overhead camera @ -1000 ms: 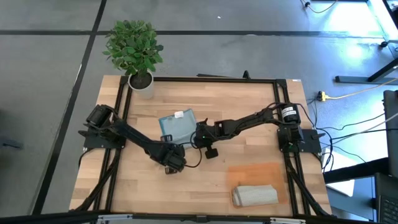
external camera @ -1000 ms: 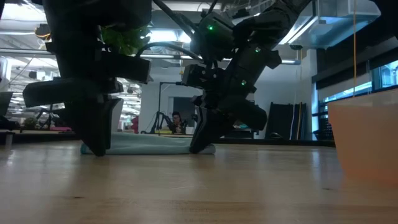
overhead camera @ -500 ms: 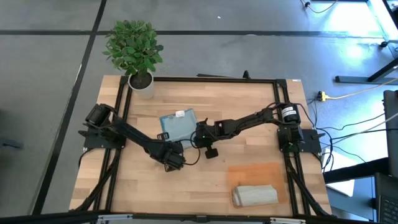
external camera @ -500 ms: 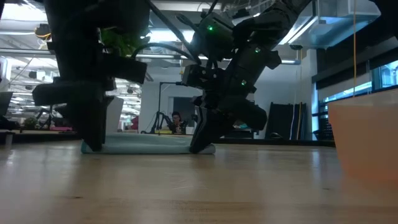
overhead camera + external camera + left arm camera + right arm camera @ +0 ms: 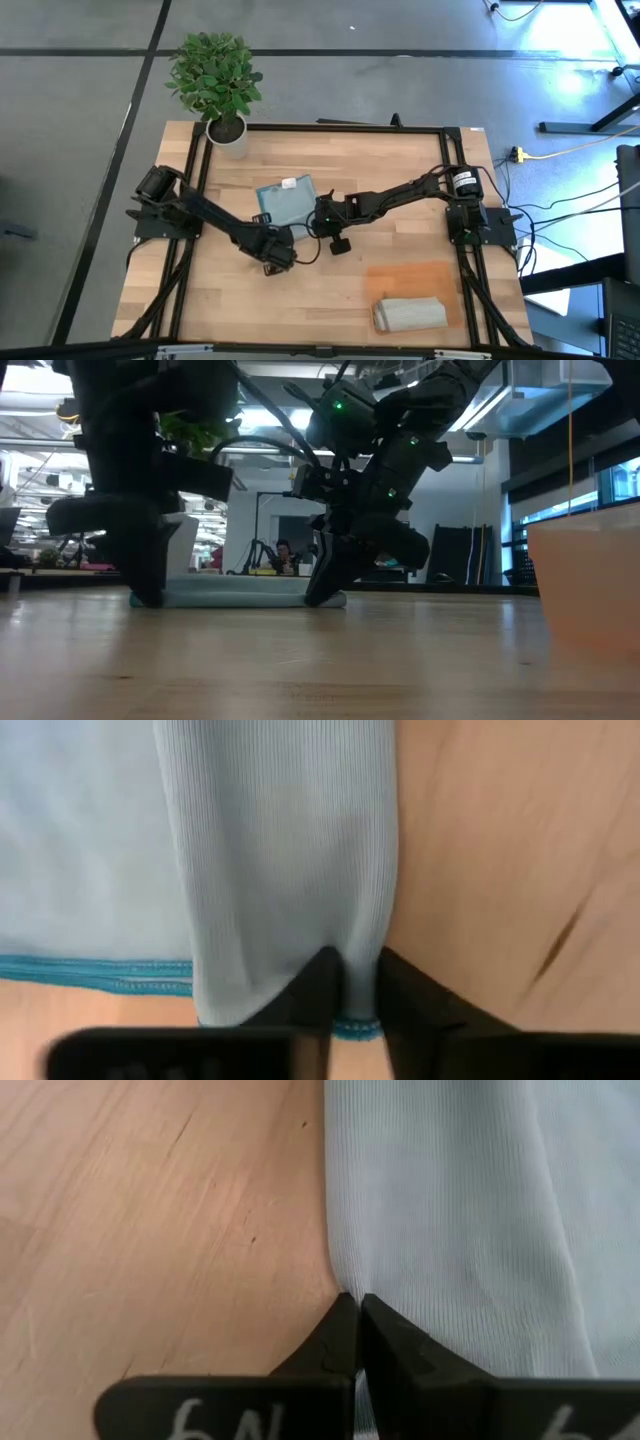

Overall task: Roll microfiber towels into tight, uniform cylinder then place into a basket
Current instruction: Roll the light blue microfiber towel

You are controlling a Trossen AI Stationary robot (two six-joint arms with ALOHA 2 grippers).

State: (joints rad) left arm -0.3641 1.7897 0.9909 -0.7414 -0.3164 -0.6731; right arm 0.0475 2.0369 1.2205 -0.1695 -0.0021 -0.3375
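The pale blue-grey towel lies flat on the tabletop at mid-table, and its near edge is turned over into a narrow folded strip. My left gripper is closing on the strip's left end. My right gripper is shut on its right end. In the low view the towel lies between the two arms. The light grey-beige towel lies rolled up at the near edge of the orange-brown basket. My left gripper is closing its two fingers around the folded strip's left end, just inside the teal hem. The fingers point down from above, and the cloth lies on the table. My right gripper pinches the folded edge at the strip's right end between its shut fingers. It comes from above, slanting, and the cloth lies on the table.
A white pot with a green plant stands at the table's far left corner. A black frame runs around the tabletop. Bare wood lies near and left of the towel. The basket shows close at the right of the low view.
My left gripper has gone a little toward the table's left edge, staying low at the towel's near left corner. My right gripper and the towel have kept still.
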